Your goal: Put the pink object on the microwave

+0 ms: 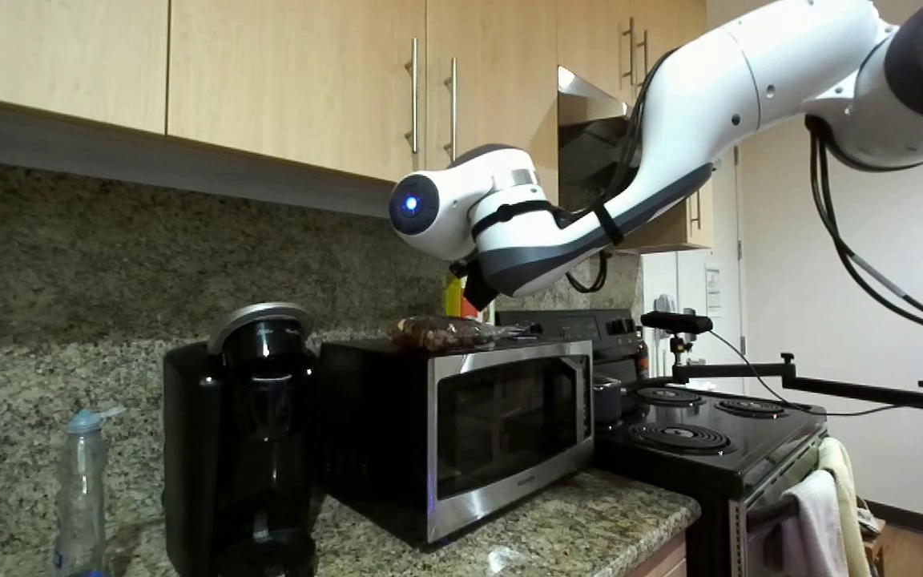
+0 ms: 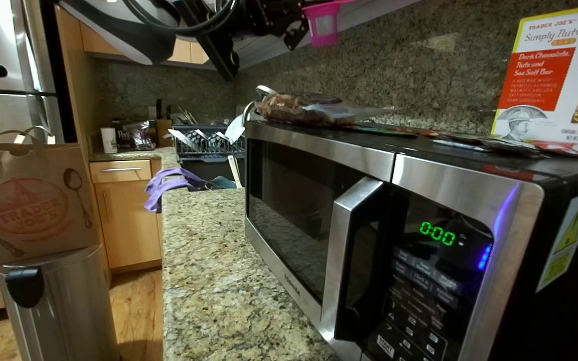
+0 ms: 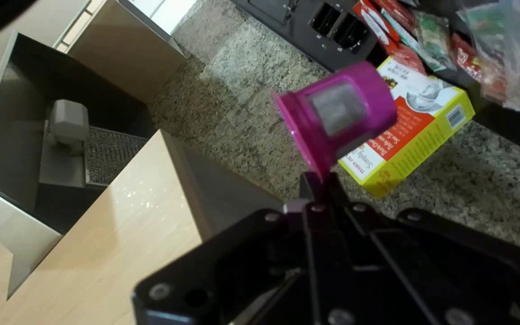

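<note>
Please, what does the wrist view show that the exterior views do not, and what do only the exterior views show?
Only the wrist view: the striped barcode on the end of the yellow, white and red cardboard box.

Only the exterior views: the silver-topped black coffee maker, the dark glass front of the boxy silver microwave, and the brown paper bag.

Shared: that box and the speckled granite wall. The cup-shaped magenta-pink object appears in the wrist view, its rim between the closed jaws, and in an exterior view.
</note>
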You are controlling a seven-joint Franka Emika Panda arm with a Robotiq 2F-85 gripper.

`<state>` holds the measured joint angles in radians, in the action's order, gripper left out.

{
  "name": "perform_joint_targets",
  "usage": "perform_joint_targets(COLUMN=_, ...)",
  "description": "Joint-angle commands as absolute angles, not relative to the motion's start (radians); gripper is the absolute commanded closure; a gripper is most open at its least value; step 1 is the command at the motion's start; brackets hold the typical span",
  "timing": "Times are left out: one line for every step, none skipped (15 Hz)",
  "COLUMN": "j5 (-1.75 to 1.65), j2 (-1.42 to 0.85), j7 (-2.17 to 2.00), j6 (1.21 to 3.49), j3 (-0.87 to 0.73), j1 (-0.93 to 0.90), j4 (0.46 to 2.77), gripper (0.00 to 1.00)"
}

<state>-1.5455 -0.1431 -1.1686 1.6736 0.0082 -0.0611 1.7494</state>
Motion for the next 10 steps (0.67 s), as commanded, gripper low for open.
perform_joint_targets(j5=-1.532, j2=-0.126, j7=-1.165, j6=1.730, j3=-0.001, j1=-0.023, j4=1.789, gripper=0.99)
perform_joint_targets(j5=-1.542, j2=-0.147, j7=-1.167, j6=1.694, j3=0.006, j1=-0.036, j4=1.763, gripper=0.96)
perform_joint_targets(j5=-1.541, j2=-0.147, j7=-1.167, j6=1.700, j3=0.002, j1=-0.029, j4=1.768, gripper=0.96)
perform_joint_targets(j5=-1.541, j2=-0.147, j7=-1.167, j6=1.702, j3=0.000, j1=-0.025, j4=1.769, gripper=0.96)
perform_joint_targets(j5=-1.541, j2=-0.147, j7=-1.167, j6=1.703, j3=0.000, j1=-0.025, j4=1.769, gripper=0.96)
perform_joint_targets(j5=-1.541, j2=-0.147, j7=-1.167, j6=1.703, j3=0.001, j1=-0.025, j4=1.769, gripper=0.99)
perform_joint_targets(j5=-1.552, j2=-0.153, j7=-1.160, j6=1.708, j3=-0.003, j1=-0.022, j4=1.768, gripper=0.99)
perform_joint_targets(j5=-1.555, j2=-0.156, j7=-1.163, j6=1.737, j3=-0.009, j1=-0.012, j4=1.773, gripper=0.99)
perform_joint_targets(j5=-1.559, j2=-0.164, j7=-1.167, j6=1.736, j3=-0.015, j1=-0.006, j4=1.774, gripper=0.99)
perform_joint_targets(j5=-1.568, j2=-0.172, j7=-1.165, j6=1.737, j3=-0.024, j1=0.001, j4=1.780, gripper=0.99)
